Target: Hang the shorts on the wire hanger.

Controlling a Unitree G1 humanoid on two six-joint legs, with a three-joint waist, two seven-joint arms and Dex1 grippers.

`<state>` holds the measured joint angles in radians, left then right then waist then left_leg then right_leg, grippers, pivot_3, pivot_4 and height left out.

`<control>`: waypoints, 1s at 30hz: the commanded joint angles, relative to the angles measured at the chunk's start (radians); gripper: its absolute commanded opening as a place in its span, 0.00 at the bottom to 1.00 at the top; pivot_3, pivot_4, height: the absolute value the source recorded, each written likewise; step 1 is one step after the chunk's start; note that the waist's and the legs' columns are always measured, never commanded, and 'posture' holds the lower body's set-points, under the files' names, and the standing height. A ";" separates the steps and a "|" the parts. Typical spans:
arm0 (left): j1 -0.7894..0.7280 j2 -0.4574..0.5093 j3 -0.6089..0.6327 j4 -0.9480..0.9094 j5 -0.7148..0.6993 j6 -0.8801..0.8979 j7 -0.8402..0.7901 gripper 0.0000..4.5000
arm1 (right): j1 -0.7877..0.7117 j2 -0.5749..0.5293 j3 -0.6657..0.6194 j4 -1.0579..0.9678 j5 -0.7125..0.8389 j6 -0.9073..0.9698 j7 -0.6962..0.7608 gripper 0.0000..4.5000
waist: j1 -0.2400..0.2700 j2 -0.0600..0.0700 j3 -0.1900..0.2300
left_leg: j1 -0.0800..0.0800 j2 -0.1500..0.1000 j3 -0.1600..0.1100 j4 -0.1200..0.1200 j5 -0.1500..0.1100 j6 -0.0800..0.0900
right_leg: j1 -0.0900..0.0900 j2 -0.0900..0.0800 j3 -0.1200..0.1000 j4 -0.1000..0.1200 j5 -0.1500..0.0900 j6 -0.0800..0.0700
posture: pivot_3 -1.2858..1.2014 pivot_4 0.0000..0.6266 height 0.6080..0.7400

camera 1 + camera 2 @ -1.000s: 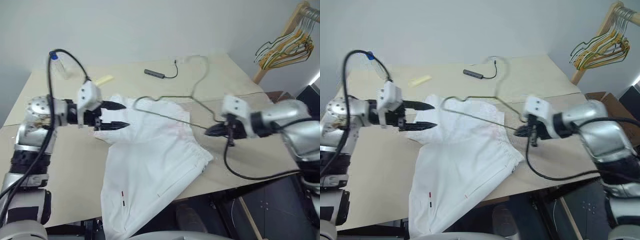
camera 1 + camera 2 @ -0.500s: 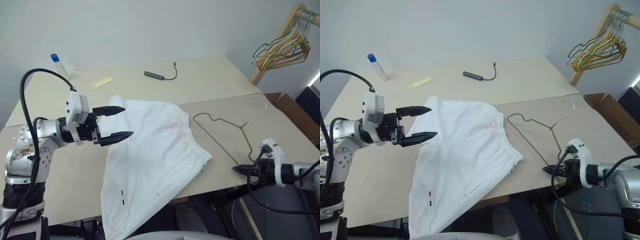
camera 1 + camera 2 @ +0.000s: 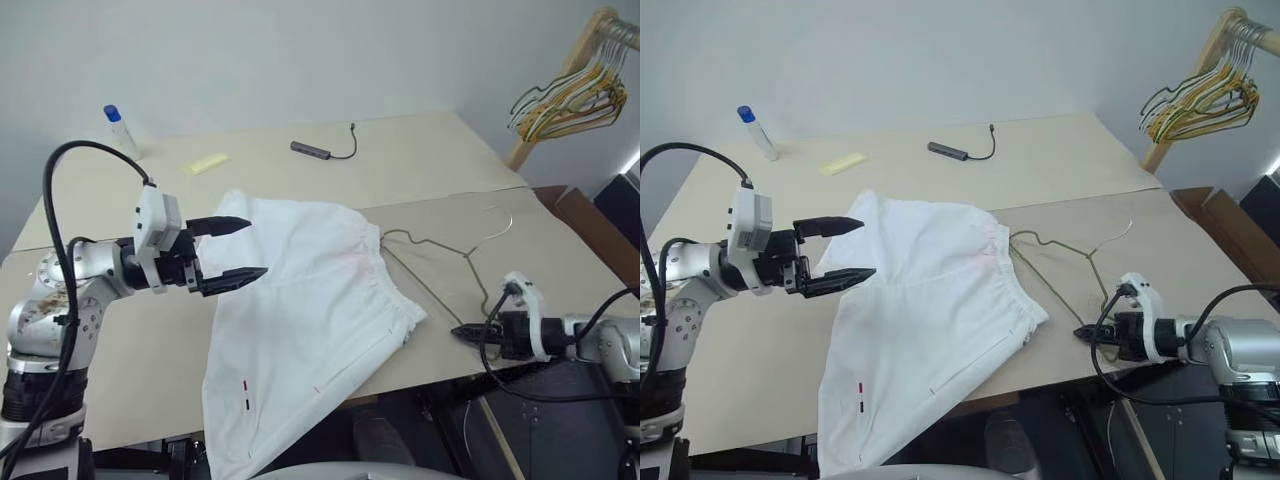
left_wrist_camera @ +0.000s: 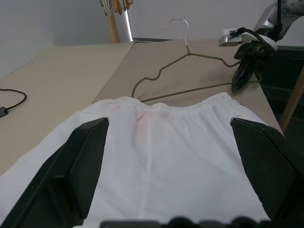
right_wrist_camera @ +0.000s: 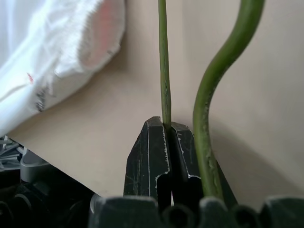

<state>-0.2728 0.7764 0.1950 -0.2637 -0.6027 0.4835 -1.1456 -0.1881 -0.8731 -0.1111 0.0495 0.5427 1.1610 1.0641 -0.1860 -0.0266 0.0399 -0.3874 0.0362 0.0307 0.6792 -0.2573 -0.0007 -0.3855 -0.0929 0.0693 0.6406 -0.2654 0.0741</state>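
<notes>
Right wrist view: we are pinching the stiff, springy wire hanger (image 5: 163, 61) in our shut right claw (image 5: 169, 137); the limp shorts (image 3: 320, 300) (light, slippery-thin) are lying just beyond it, best gripped at the waistband, our left claw (image 3: 233, 252) gaping empty.

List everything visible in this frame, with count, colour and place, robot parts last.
shorts: one, white, spread on the table, one leg hanging over the near edge
wire hanger: one, olive green, flat on the table beside the waistband
table: one, beige
bottle: one, clear with blue cap, far left corner
yellow block: one, near the bottle
cable adapter: one, dark, far side
bunch of hangers: yellowish and green, on a wooden rack, far right
left gripper: black, open, over the shorts
right gripper: black, shut on the wire hanger
</notes>
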 commanded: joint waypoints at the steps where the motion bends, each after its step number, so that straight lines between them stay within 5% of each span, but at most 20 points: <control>1: -0.008 0.012 0.019 -0.026 -0.015 -0.012 0.010 0.99 | -0.038 -0.041 0.026 -0.015 0.036 -0.025 0.075 0.00 | 0.006 0.000 0.000 | 0.000 0.000 0.000 0.000 0.000 0.000 | 0.000 0.000 0.000 0.000 0.000 0.000 | 0.46 0.00 1.00; 7: -0.006 0.010 0.014 -0.030 -0.012 -0.018 0.017 0.99 | -0.095 -0.084 0.161 0.012 -0.008 -0.070 0.144 0.00 | 0.015 0.000 0.000 | 0.000 0.000 0.000 0.000 0.000 0.000 | 0.000 0.000 0.000 0.000 0.000 0.000 | 0.47 0.00 1.00; 13: 0.006 0.020 0.017 -0.038 -0.006 -0.026 0.020 0.99 | -0.293 -0.016 0.283 0.238 -0.127 -0.135 0.115 0.00 | 0.012 0.000 0.000 | 0.000 0.000 0.001 0.000 0.000 0.000 | 0.000 0.000 0.000 0.000 0.000 0.000 | 0.48 0.00 1.00; 20: 0.024 0.035 0.034 -0.049 -0.008 -0.035 0.028 0.99 | -0.430 0.011 0.422 0.386 -0.217 -0.223 0.255 0.00 | 0.031 0.000 0.000 | -0.001 0.000 0.001 0.000 0.000 0.000 | -0.001 0.000 0.000 0.000 0.000 0.000 | 0.49 0.00 1.00; 30: 0.030 0.039 0.040 -0.048 -0.006 -0.047 0.037 0.99 | -0.589 0.112 0.420 0.627 -0.297 -0.307 0.282 0.00 | 0.040 0.000 0.000 | -0.001 0.000 0.001 0.001 0.000 0.000 | -0.001 0.000 0.000 0.001 0.001 -0.001 | 0.50 0.00 1.00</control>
<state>-0.2309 0.7996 0.2129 -0.2947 -0.6034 0.4577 -1.1109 -0.7464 -0.7568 0.3381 0.6717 0.2481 0.8757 1.3165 -0.1457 -0.0263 0.0400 -0.3883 0.0359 0.0315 0.6797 -0.2571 -0.0010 -0.3864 -0.0933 0.0689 0.6410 -0.2649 0.0734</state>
